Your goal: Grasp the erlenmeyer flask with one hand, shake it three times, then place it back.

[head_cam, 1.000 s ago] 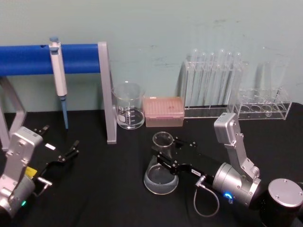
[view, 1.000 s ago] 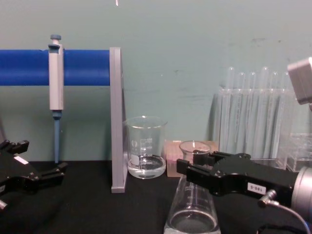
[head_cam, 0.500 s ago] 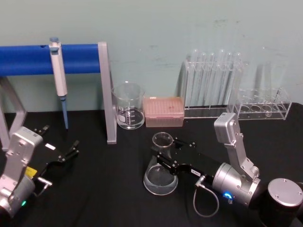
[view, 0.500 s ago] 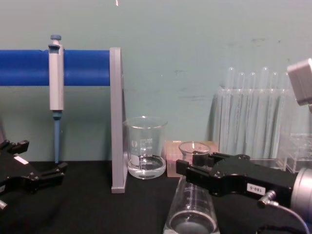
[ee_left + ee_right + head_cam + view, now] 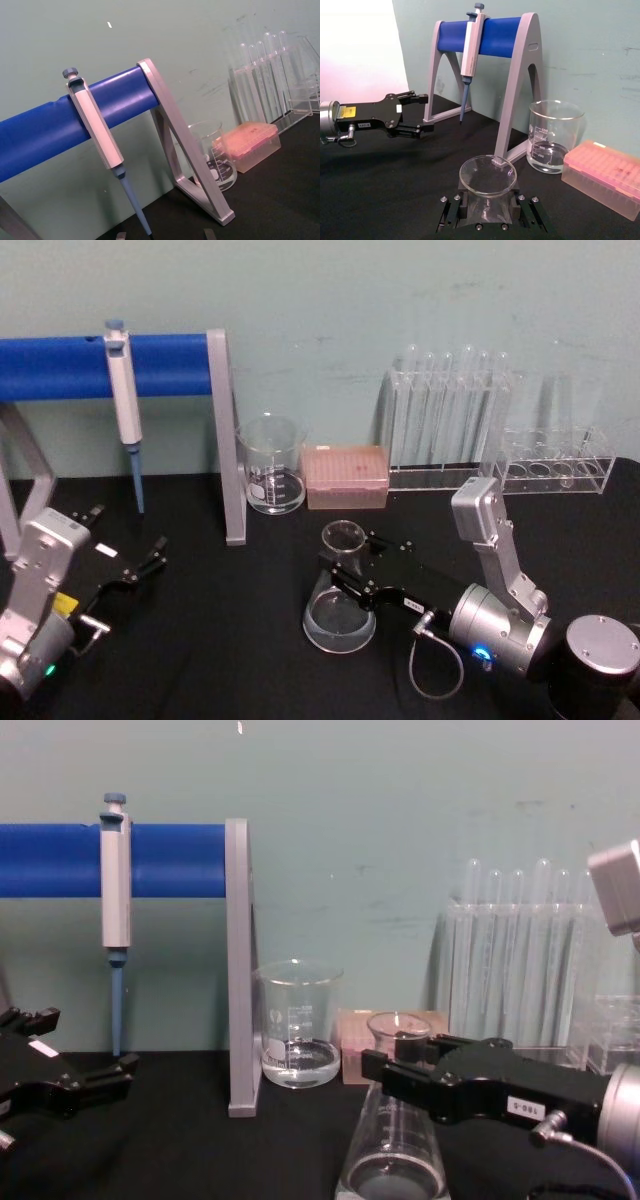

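Observation:
The erlenmeyer flask (image 5: pixel 339 615), clear glass with a little liquid in its wide base, stands at the table's centre. My right gripper (image 5: pixel 348 556), black with a small numbered label, reaches in from the right and is shut on the flask's neck just under the rim. From the chest the flask (image 5: pixel 393 1160) shows side-on with the right gripper (image 5: pixel 388 1067) clamped high on its neck. In the right wrist view the flask's rim (image 5: pixel 487 175) sits between the fingers. My left gripper (image 5: pixel 128 532) is parked open at the left, well away from the flask.
A glass beaker (image 5: pixel 271 475) with liquid and a pink tip box (image 5: pixel 345 476) stand behind the flask. A pipette (image 5: pixel 122 400) hangs on the blue-barred stand (image 5: pixel 225 440) at the back left. Clear test tube racks (image 5: pixel 450 425) line the back right.
The flask stayed upright in my right gripper's hold. The left arm has not moved.

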{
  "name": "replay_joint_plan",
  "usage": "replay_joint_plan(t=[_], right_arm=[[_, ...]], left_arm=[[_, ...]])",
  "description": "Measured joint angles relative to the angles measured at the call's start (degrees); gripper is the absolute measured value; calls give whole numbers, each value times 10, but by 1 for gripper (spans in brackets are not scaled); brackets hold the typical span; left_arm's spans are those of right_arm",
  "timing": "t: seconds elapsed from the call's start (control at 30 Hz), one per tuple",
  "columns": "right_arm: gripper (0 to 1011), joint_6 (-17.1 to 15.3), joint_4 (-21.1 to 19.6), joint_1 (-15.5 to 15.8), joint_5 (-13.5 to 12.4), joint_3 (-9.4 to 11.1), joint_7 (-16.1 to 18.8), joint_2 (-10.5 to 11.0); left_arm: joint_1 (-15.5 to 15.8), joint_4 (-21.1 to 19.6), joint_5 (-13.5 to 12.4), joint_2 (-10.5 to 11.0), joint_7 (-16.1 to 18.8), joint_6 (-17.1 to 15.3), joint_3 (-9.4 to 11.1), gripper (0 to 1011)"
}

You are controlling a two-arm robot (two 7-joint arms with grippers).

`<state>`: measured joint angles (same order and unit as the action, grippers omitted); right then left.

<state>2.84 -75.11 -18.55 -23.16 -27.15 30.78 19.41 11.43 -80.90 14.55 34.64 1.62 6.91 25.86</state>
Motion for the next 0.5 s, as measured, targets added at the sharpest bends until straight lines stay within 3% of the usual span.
replay_joint_plan(t=[0.5], right_arm=[[456, -2, -1, 0, 2, -1, 0, 1]], left_arm=[[0, 0, 0, 0, 0, 0, 0, 1001]])
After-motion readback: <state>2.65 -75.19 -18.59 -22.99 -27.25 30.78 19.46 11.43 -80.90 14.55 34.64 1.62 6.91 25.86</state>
